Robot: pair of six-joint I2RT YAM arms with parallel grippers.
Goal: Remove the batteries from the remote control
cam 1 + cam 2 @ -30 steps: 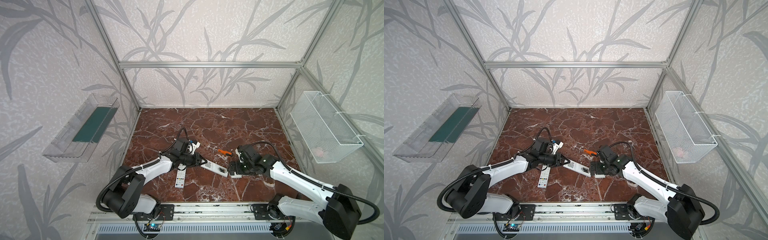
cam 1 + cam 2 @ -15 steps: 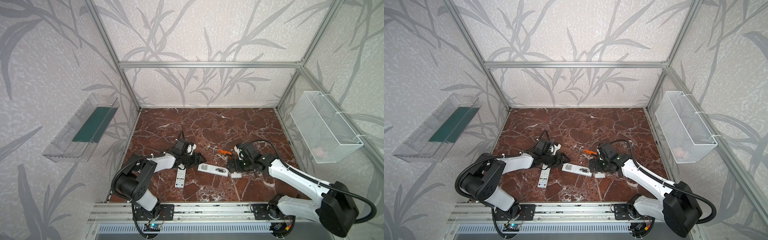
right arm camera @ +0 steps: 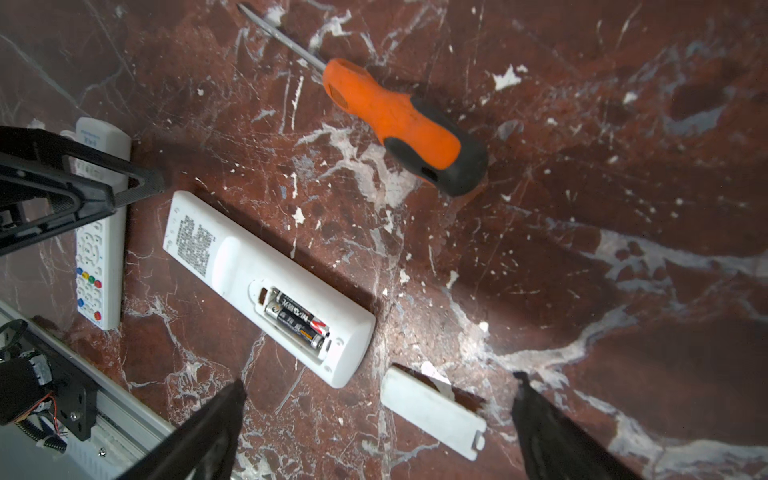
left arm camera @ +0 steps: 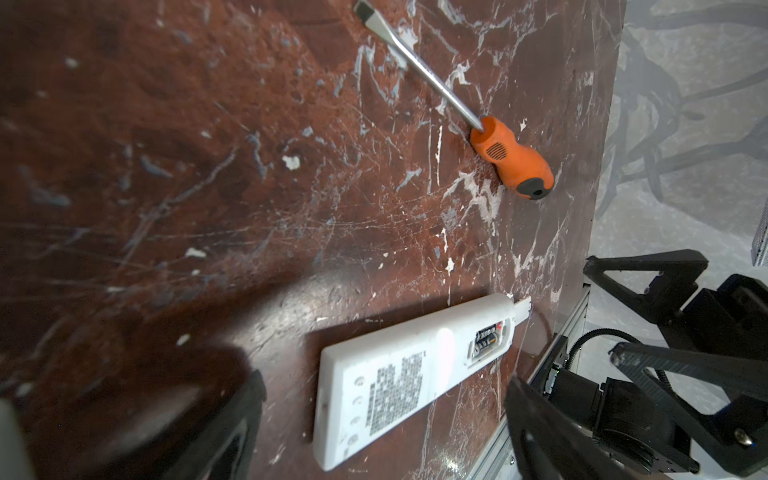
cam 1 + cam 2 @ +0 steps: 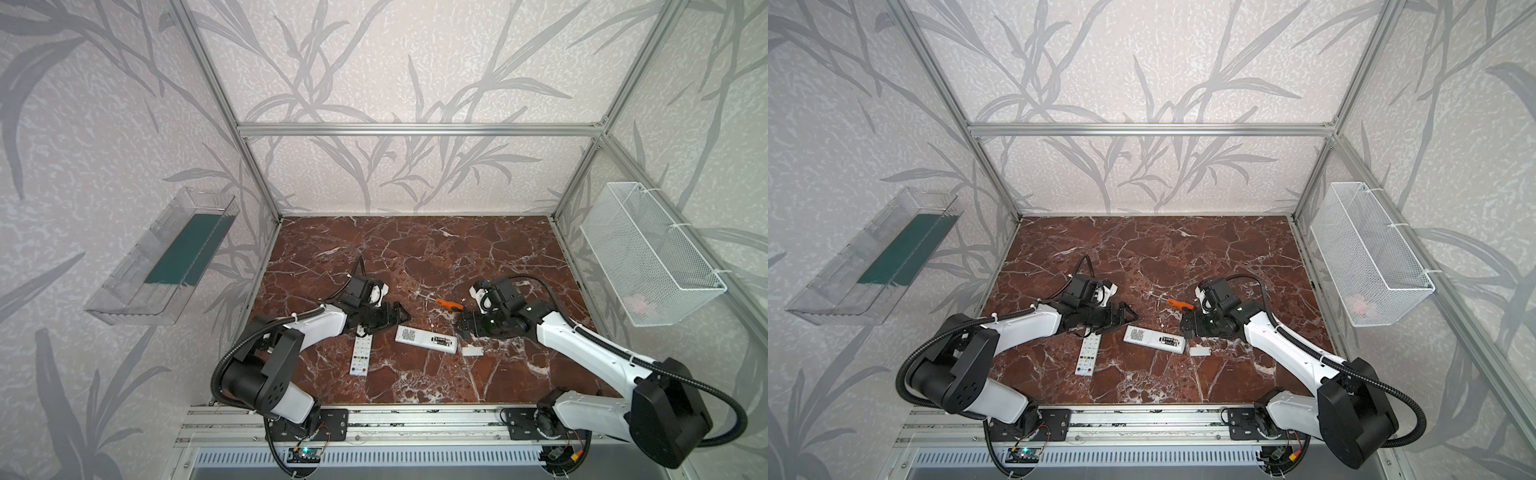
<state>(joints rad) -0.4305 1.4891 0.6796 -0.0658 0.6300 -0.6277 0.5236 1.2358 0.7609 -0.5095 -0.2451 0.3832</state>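
Note:
A white remote control (image 5: 426,340) (image 5: 1154,338) lies face down on the marble table, its battery bay uncovered. Two dark batteries (image 3: 299,322) (image 4: 487,338) sit side by side in the bay. The remote's white cover (image 3: 432,411) (image 5: 473,351) lies just off the remote's bay end. My left gripper (image 5: 397,320) (image 4: 382,432) is open and empty, just behind the remote's label end. Open too, my right gripper (image 5: 460,328) (image 3: 379,380) hovers empty by the bay end, above the cover.
An orange-handled screwdriver (image 5: 449,303) (image 3: 399,120) lies behind the remote. A second remote with coloured buttons (image 5: 360,352) (image 3: 97,249) lies under the left gripper. A wire basket (image 5: 648,257) hangs on the right wall, a clear tray (image 5: 166,257) on the left.
My left gripper has opened and let go of the remote, which now lies flat on the table. It has drawn back to the left. My right gripper has backed off slightly.

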